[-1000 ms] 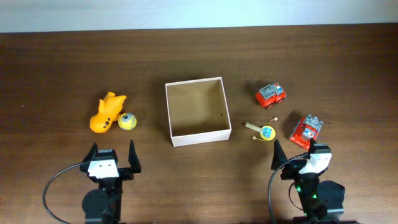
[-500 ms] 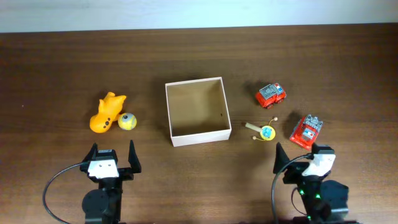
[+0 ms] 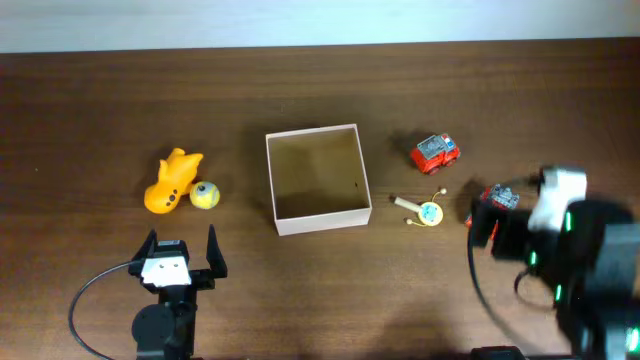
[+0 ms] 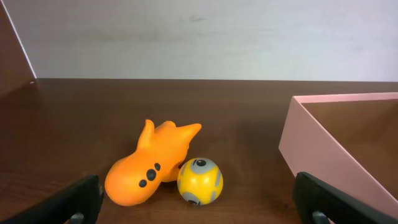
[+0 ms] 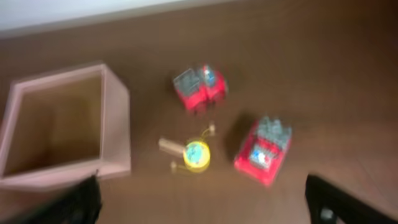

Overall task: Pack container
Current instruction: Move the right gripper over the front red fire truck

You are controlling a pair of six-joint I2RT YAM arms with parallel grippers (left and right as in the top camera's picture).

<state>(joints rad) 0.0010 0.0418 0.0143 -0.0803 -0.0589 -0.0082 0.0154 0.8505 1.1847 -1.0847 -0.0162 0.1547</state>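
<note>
Orange toy (image 3: 172, 181): lying on the left part of the dark wooden table (image 3: 90, 110), rounded end toward the robot, fins pointing toward the far edge.

Yellow ball (image 3: 205, 195): sitting just beside the orange toy on its right, touching it or very nearly so; a grey patch is facing the left wrist camera.

Left gripper (image 3: 181, 245): sitting near the front edge, on the robot's side of the orange toy and yellow ball and well apart from both. Its fingers are spreading wide and gripping nothing.

Container (image 3: 322, 221): standing upright at the middle of the table, open side up, with white walls and its brown floor showing in full.

Small yellow-and-blue toy (image 3: 428, 212): lying just right of the container's near right corner, apart from it.

Far red car (image 3: 436, 153): sitting right of the container, beyond the small yellow-and-blue toy and apart from both.

Near red car (image 5: 262, 151): lying furthest right, close to the small yellow-and-blue toy but not touching it; in the overhead view the blurred right arm is covering part of it.

Right gripper (image 5: 200, 190): hanging above the table and looking down on the container, both cars and the small toy. Its fingers are showing at the two lower corners of the wrist view, far apart, with nothing between them.
</note>
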